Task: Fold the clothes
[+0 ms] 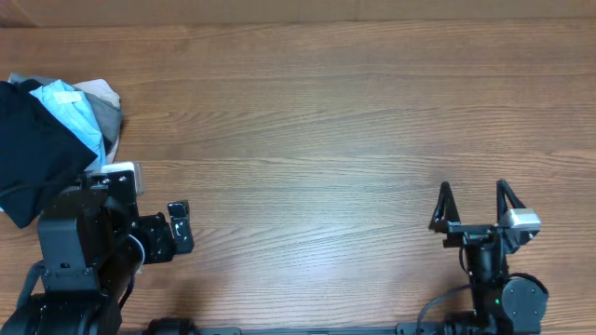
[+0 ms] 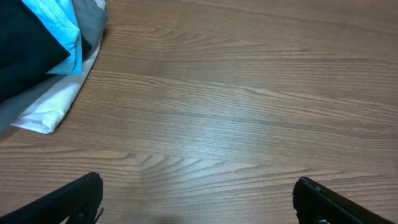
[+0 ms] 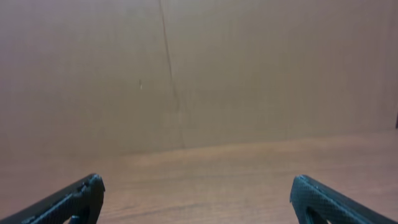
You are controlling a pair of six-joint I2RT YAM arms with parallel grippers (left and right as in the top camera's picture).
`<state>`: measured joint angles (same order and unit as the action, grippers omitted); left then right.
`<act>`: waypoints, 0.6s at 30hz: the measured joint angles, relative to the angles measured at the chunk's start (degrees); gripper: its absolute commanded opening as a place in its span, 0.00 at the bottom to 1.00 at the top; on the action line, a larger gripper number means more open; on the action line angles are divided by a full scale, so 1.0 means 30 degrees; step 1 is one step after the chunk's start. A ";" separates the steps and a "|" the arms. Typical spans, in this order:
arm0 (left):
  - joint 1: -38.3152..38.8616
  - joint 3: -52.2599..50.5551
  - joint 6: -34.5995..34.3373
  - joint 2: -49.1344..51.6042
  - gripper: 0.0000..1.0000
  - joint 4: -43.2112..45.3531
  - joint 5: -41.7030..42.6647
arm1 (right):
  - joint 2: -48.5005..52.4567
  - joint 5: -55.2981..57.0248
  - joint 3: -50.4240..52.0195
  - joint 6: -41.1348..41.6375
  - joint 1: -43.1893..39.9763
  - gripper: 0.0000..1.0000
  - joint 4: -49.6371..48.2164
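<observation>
A pile of clothes (image 1: 51, 130) lies at the table's far left edge: a black garment on top, with light blue, grey and white pieces under it. It also shows in the left wrist view (image 2: 43, 56) at the top left. My left gripper (image 2: 198, 199) is open and empty over bare wood, to the right of and nearer than the pile; in the overhead view it sits at the near left (image 1: 177, 226). My right gripper (image 1: 473, 197) is open and empty at the near right, far from the clothes, and also shows in the right wrist view (image 3: 196, 199).
The wooden table (image 1: 326, 121) stretches between the two arms. A plain brown wall (image 3: 199, 68) stands behind the table's far edge. The arm bases sit at the near edge.
</observation>
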<state>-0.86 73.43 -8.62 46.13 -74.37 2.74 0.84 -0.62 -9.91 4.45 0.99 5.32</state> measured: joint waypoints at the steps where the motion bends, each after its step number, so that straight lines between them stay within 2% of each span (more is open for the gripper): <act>1: 0.0000 0.0000 0.0000 0.0000 1.00 -0.0007 0.0000 | -0.0007 0.0022 0.0539 -0.0007 0.0000 1.00 -0.0867; 4: 0.0000 0.0000 0.0000 0.0000 1.00 -0.0015 0.0000 | 0.0000 0.0189 0.2382 -0.0029 0.0000 1.00 -0.3388; 14: 0.0000 0.0000 0.0000 0.0000 1.00 -0.0015 0.0007 | -0.0029 0.0284 0.2958 0.0007 0.0000 1.00 -0.0160; 18: 0.0000 0.0000 0.0000 0.0000 1.00 -0.0007 0.0000 | -0.0015 0.0277 0.2958 -0.0007 -0.0022 1.00 -0.0058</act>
<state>-0.86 73.43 -8.62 46.13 -74.39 2.74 0.80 0.21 -1.04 4.43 0.93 5.15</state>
